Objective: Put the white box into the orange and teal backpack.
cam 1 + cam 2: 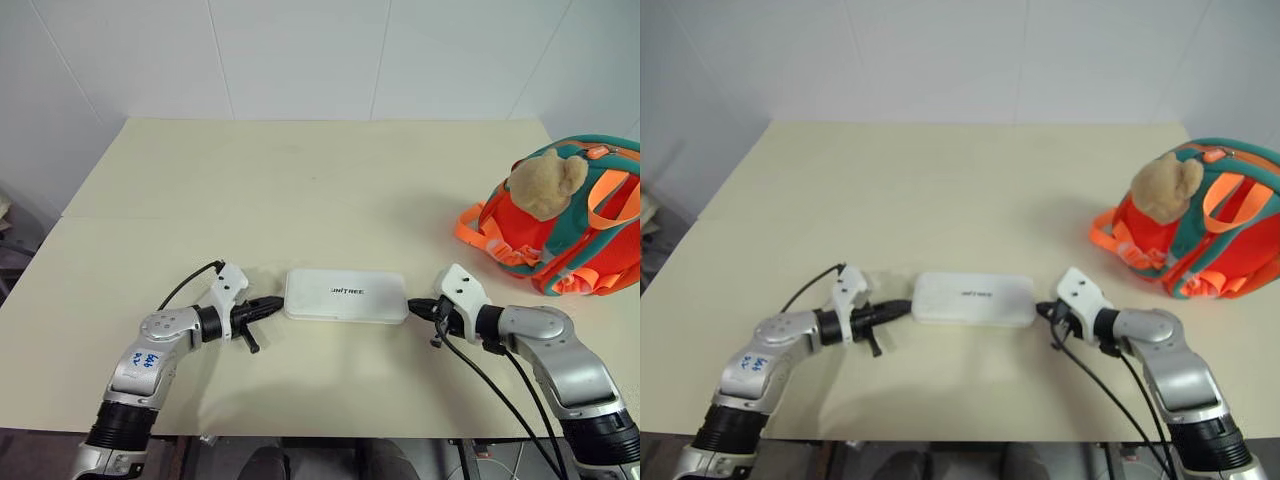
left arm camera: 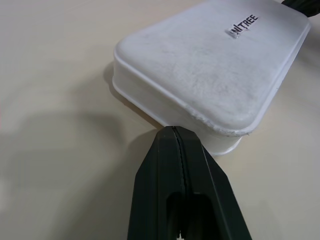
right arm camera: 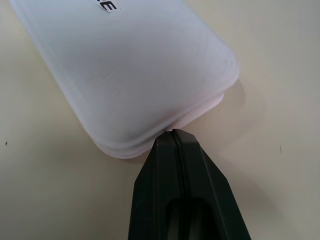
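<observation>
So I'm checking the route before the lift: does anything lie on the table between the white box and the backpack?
Nothing visible does. Bare beige tabletop separates the flat white plastic box from the orange and teal backpack; the right tool sits at the box's right end.

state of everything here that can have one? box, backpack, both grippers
white box: lid closed, lying flat on the table, pinched between the two grippers at its short ends
orange and teal backpack: on the table's far right, apart from the box; whether it is open cannot be told
left gripper: fingers shut, tip at the box's left end
right gripper: fingers shut, tip at the box's right end
</observation>
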